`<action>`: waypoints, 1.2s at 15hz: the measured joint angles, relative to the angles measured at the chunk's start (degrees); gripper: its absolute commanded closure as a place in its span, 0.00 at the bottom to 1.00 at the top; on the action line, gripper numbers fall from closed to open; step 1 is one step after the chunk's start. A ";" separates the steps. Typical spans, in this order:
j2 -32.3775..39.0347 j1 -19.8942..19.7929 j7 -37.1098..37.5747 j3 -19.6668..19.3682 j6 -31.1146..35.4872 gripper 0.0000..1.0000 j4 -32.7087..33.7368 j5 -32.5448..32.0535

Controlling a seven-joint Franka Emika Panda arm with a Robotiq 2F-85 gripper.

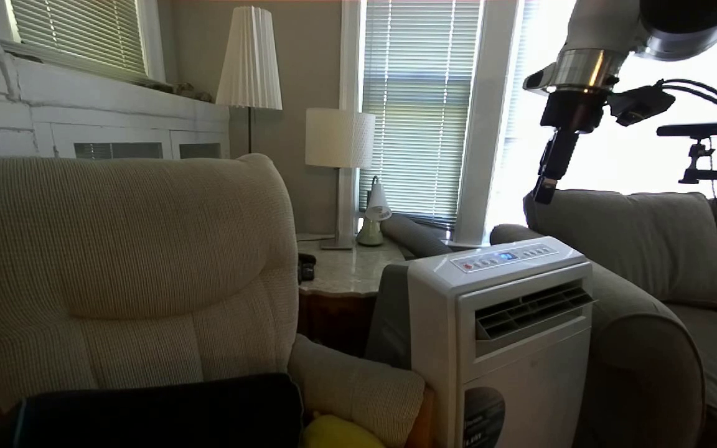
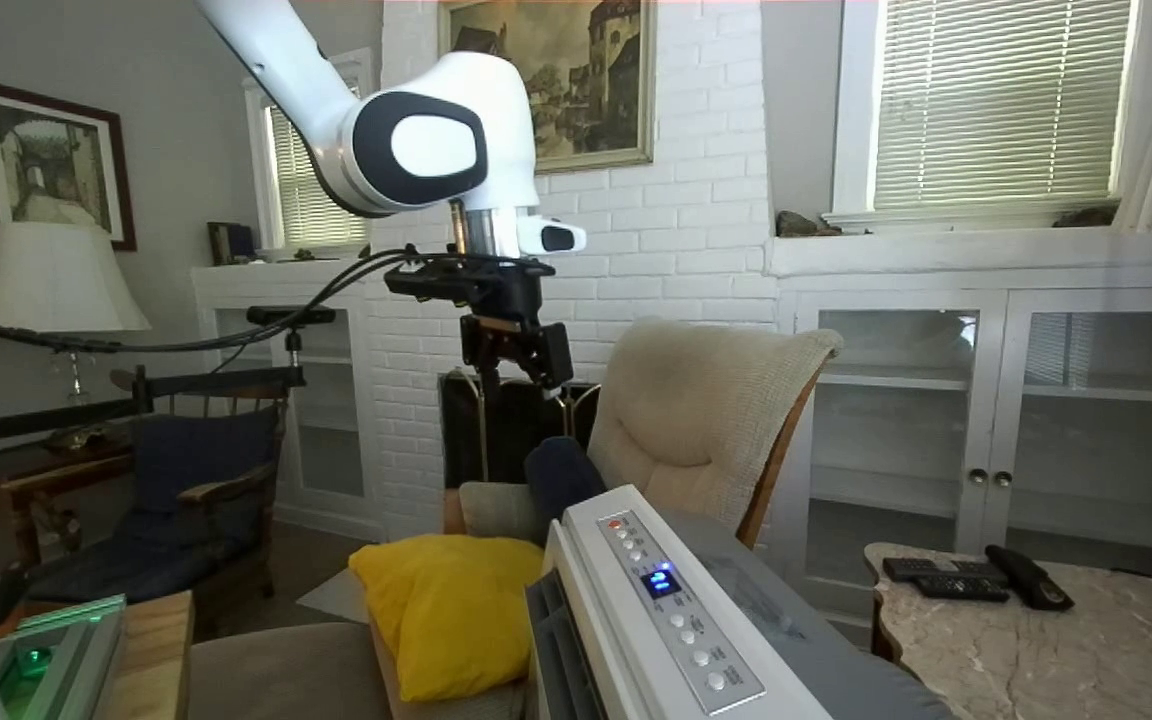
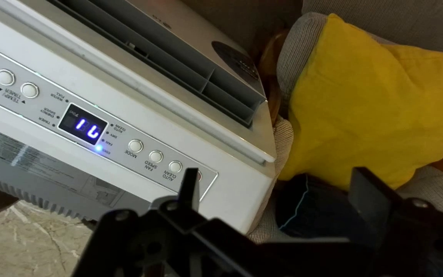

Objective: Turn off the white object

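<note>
Right now you have the claw (image 3: 277,181) spread wide, its two fingers (image 3: 370,198) well apart, hanging higher than the air conditioner (image 1: 523,379) and clear of it. You can find that white machine standing between the pale armchair (image 1: 165,236) and the grey sofa (image 1: 635,255), with the marble worktop (image 1: 358,267) close to its back. From the wrist view you look down on its control panel (image 3: 44,100), the lettering upside down to you. The small display (image 3: 83,124) glows blue, and you can see a blue light (image 3: 98,147) shining beside the word COOL. In an exterior view you get the red button (image 2: 616,523) whole, at the end of a row of white buttons (image 3: 156,156); in the wrist view one of your fingers hides most of it. Below the panel, on the front, you see the dark slats of the vent (image 1: 529,309). Just beside the machine you have a yellow cushion (image 2: 451,610). On the worktop you can make out two remote controls (image 2: 961,588) and a black phone (image 2: 1029,577), along with a table lamp (image 1: 340,138) with a white drum shade and a smaller lamp (image 1: 377,202) near it. Farther back, a floor lamp (image 1: 250,62) with a pleated shade stands near the wall (image 1: 312,62)
</note>
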 measured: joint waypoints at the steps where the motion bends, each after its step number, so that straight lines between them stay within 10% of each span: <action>1: 0.23 -0.11 0.00 0.00 0.00 0.00 0.00 0.00; 6: 3.10 -0.30 -0.03 0.24 2.33 0.00 0.07 -0.01; 7: 3.85 -0.30 -0.03 0.45 3.01 0.25 0.17 -0.02; 18: 13.98 -1.03 0.29 2.23 9.49 0.99 4.86 -2.67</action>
